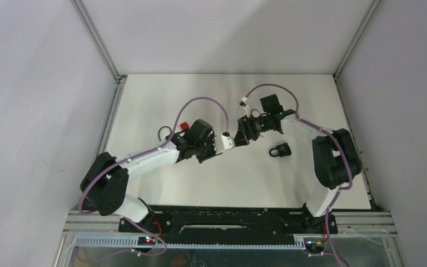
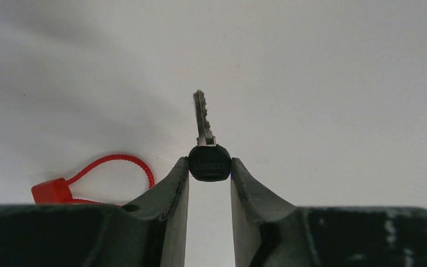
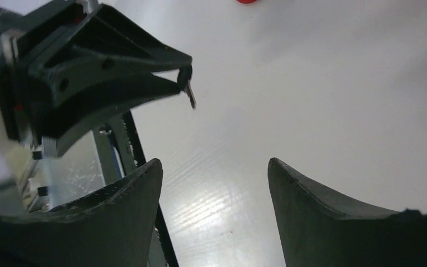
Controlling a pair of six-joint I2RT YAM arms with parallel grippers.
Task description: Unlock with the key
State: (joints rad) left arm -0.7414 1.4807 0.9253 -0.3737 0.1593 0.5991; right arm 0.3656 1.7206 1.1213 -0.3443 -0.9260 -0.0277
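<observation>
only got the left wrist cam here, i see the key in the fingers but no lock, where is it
Observer: The padlock lies on the table, to the right of the left gripper, with neither gripper on it.
Operator: is the right gripper closed
Observer: No, the right gripper is open and empty, facing the left one.
Operator: does its cam see my key
Observer: Yes, the key blade shows there, poking out past the left gripper.

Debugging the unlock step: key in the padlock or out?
Out. The left hand pinches the key by its black head, blade bare; the padlock lies apart on the table.
</observation>
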